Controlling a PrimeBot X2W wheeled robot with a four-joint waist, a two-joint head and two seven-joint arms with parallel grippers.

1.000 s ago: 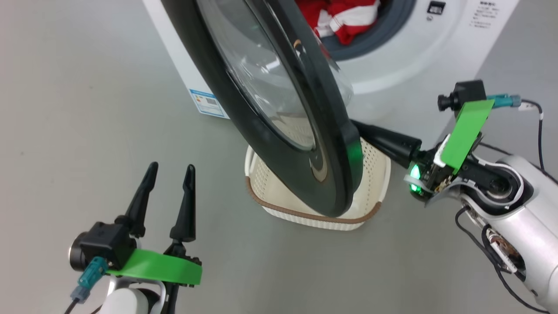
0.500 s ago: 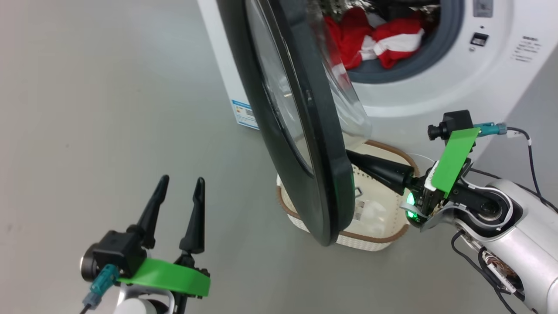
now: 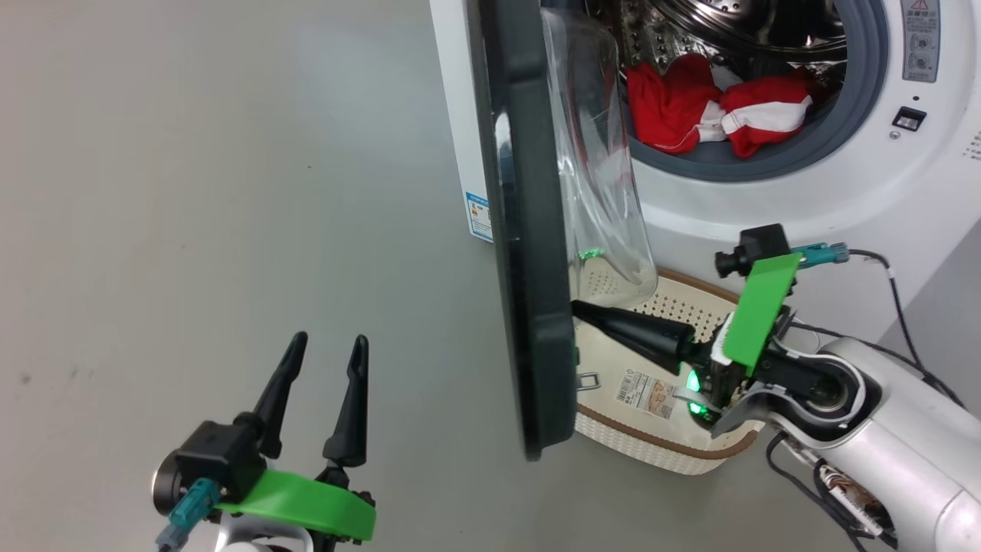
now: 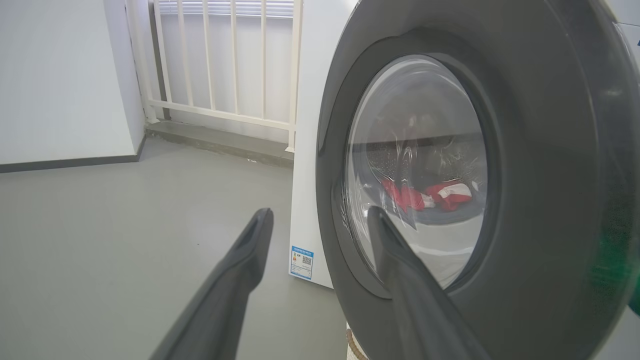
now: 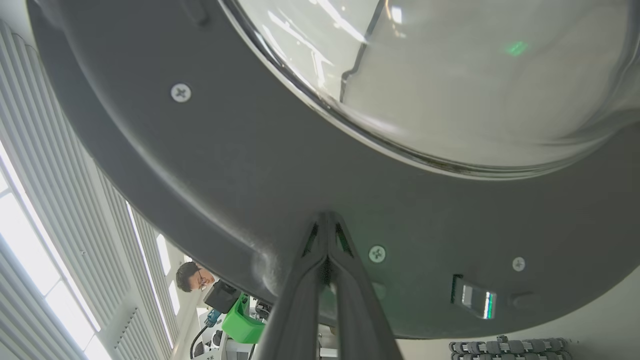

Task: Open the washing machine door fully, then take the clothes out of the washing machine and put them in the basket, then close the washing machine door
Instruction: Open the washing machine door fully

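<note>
Head view: the washing machine door (image 3: 529, 230) stands edge-on, roughly square to the washing machine (image 3: 766, 215). The right gripper (image 3: 580, 308), fingers together, has its tip against the door's inner face near the lower edge. The basket (image 3: 651, 445) sits on the floor just beneath and behind the door. The clothes (image 3: 713, 115) lie in the drum, well behind the door. The left gripper (image 3: 329, 341), fingers apart and holding nothing, hovers on the door's outer side, well apart from it.

Left wrist view: grey floor (image 4: 125, 225) spreads before the door's outer face, likely room enough for the rest of the swing, though this gripper may stand in the arc.

Right wrist view: the closed tips meet the door's dark rim beside a screw (image 5: 376, 253), below the glass bowl. The push probably goes best kept on that rim, following the hinge's arc, off the glass.
</note>
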